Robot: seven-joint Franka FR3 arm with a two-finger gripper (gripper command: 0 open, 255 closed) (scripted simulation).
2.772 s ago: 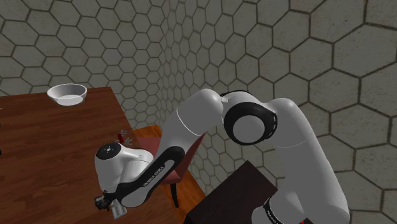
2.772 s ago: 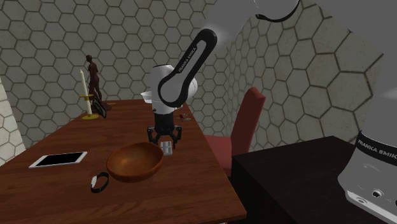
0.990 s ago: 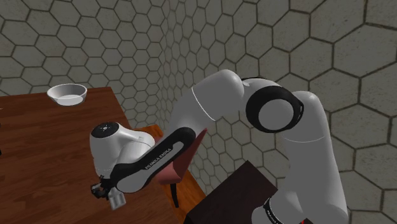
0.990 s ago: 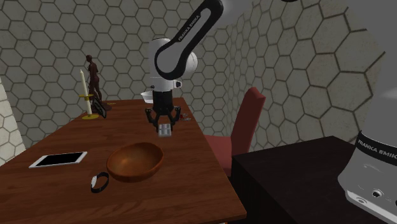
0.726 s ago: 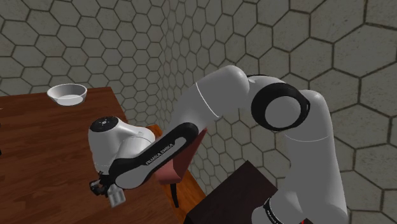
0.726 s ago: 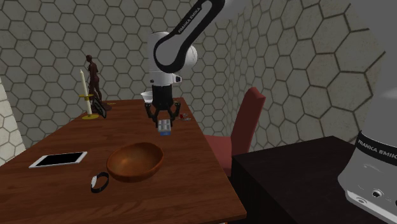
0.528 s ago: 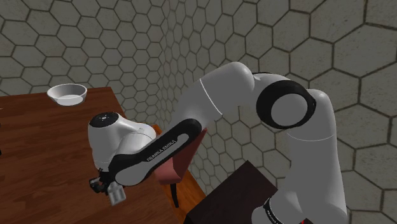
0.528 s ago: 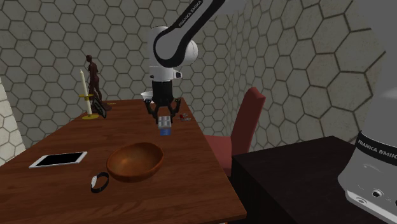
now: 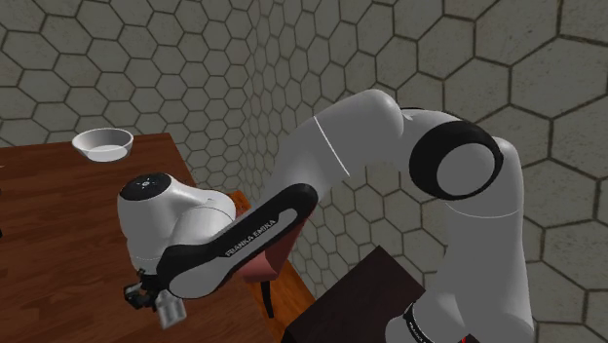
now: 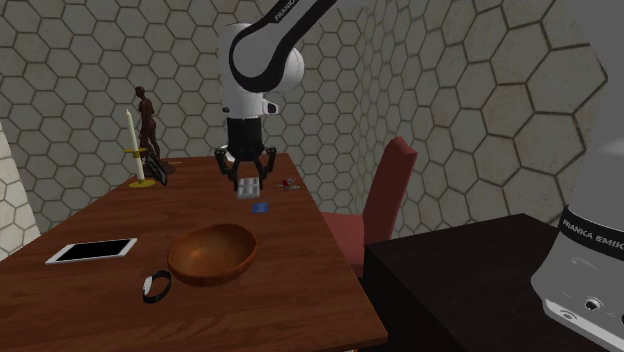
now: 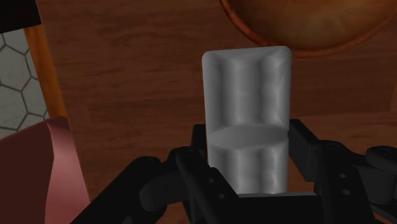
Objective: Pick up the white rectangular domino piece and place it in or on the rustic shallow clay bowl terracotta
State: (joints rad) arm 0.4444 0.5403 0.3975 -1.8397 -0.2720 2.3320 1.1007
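My black gripper [image 10: 245, 178] is shut on the pale grey rectangular domino [image 10: 246, 187], which hangs well above the wooden table [image 10: 300, 270]. In the wrist view the domino [image 11: 247, 121] stands upright, clasped by both fingers [image 11: 304, 151] at its lower half. The brown shallow clay bowl [image 10: 212, 252] sits on the table below the gripper, nearer the front edge in the second exterior view. Its rim [image 11: 305, 38] shows just beyond the domino's far end. In the shoulder view the gripper [image 9: 158, 302] holds the domino [image 9: 170, 312] low under the arm's bulky wrist.
A small blue item [image 10: 259, 207] lies on the table under the gripper. A tablet [image 10: 92, 250] and a black ring [image 10: 156, 288] lie by the bowl. A candle [image 10: 129, 148], a figurine [image 10: 147, 122] and a white bowl [image 9: 102, 144] stand at the far end. A red chair [image 10: 385, 200] flanks the table.
The gripper has risen steadily with the domino in it and drifted toward the second exterior view's left. The small blue item on the table now shows beneath it.
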